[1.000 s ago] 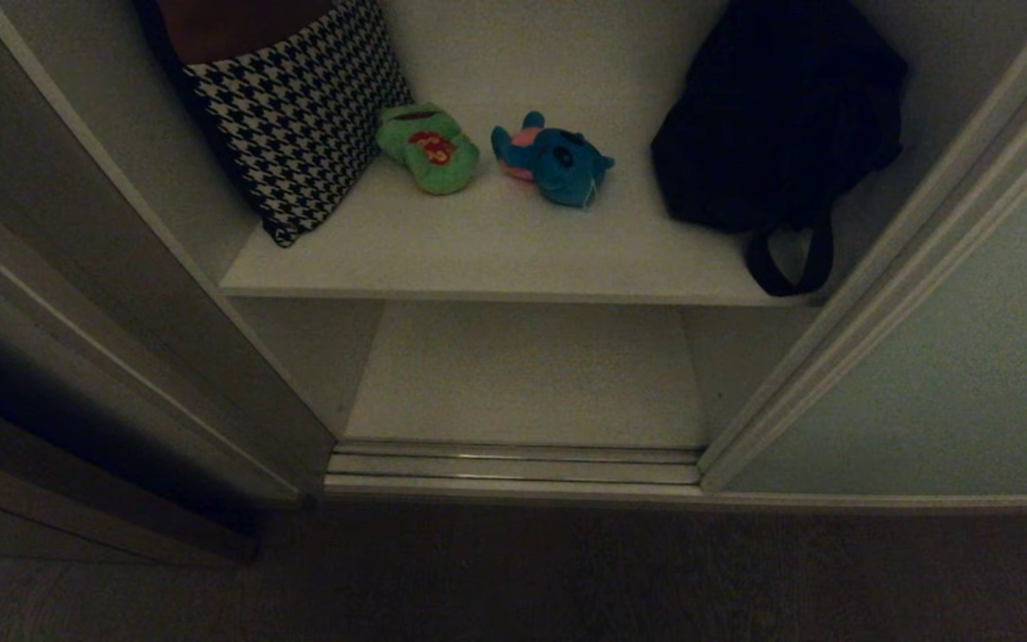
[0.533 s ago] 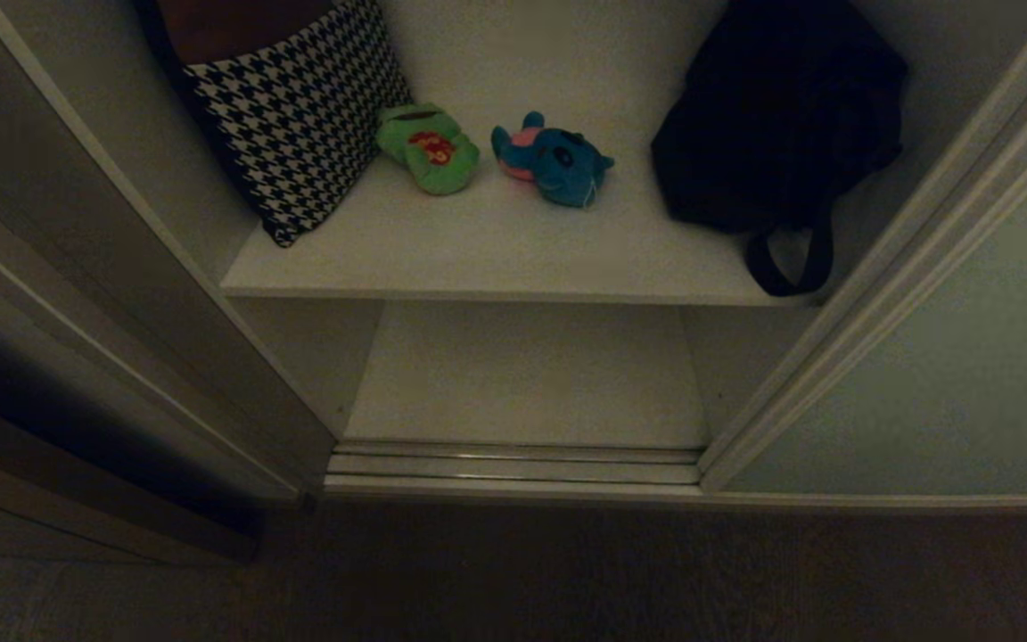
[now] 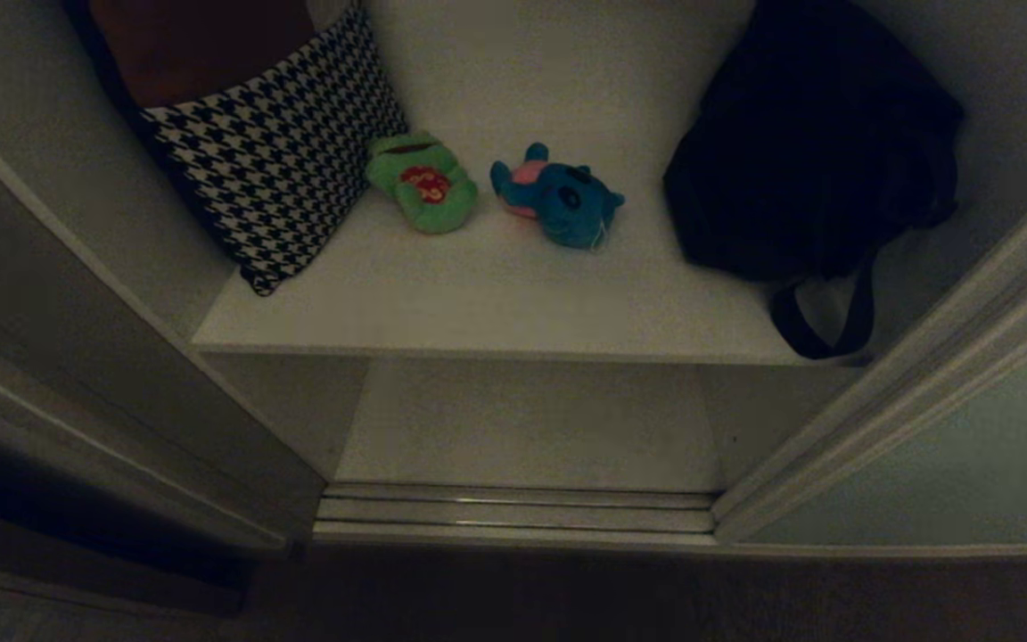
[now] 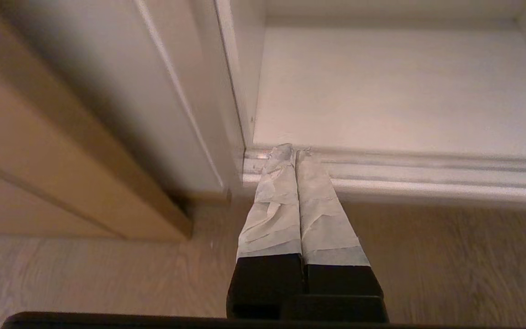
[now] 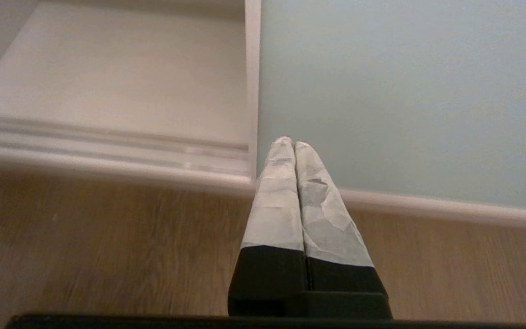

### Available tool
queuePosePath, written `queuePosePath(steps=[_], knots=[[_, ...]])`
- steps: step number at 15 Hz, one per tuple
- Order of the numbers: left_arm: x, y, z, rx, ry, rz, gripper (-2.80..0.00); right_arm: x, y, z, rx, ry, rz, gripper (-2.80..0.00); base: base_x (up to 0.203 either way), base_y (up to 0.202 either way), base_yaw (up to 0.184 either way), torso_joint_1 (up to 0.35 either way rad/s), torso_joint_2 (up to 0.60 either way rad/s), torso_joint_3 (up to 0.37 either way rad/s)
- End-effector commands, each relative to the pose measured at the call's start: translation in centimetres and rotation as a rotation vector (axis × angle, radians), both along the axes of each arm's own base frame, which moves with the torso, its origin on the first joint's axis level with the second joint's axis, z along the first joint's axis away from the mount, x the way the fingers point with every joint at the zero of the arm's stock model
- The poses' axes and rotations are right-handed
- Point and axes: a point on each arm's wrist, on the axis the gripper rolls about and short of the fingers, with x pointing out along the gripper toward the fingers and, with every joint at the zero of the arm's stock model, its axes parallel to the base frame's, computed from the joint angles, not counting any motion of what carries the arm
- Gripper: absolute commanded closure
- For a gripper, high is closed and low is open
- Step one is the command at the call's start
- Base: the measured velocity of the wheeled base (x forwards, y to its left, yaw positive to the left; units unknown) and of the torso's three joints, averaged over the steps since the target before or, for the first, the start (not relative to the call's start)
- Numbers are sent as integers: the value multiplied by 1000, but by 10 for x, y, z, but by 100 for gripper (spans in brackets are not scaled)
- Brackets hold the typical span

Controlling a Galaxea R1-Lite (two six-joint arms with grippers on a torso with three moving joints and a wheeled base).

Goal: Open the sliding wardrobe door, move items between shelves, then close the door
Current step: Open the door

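Observation:
The wardrobe stands open. Its pale grey-green sliding door [image 3: 950, 473] is pushed aside on the right, also filling the right wrist view as the door [image 5: 404, 91]. On the upper white shelf [image 3: 496, 303] lie a green plush toy with a red spot [image 3: 423, 183] and a blue plush toy with a pink patch [image 3: 562, 201]. The lower shelf [image 3: 527, 428] holds nothing. Neither arm shows in the head view. My left gripper [image 4: 295, 151] hangs shut and empty above the door track [image 4: 427, 171]. My right gripper [image 5: 289, 141] hangs shut and empty before the door's edge.
A houndstooth cushion [image 3: 268, 160] leans at the shelf's left. A black bag [image 3: 812, 143] sits at its right, one strap [image 3: 821, 325] hanging over the shelf edge. Pale beige panelling [image 4: 39, 151] flanks the wardrobe's left side. Wooden floor [image 5: 85, 246] lies in front.
The whole head view has shifted: the shelves and toys sit lower and larger in the picture, so the camera has moved closer. Nothing on the shelves has moved.

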Motion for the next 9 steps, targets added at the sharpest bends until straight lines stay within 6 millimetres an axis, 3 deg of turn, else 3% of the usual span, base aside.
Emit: queuePosePath(steps=[1,9], knots=[[0,0,0,0,5,2,0,0,0,0,0,-2,1,0,146,0,0,2,2,4],[0,0,1,34,-2,-1,0,0,0,0,-1,-2,1,0,9,0,0,0,0,0]])
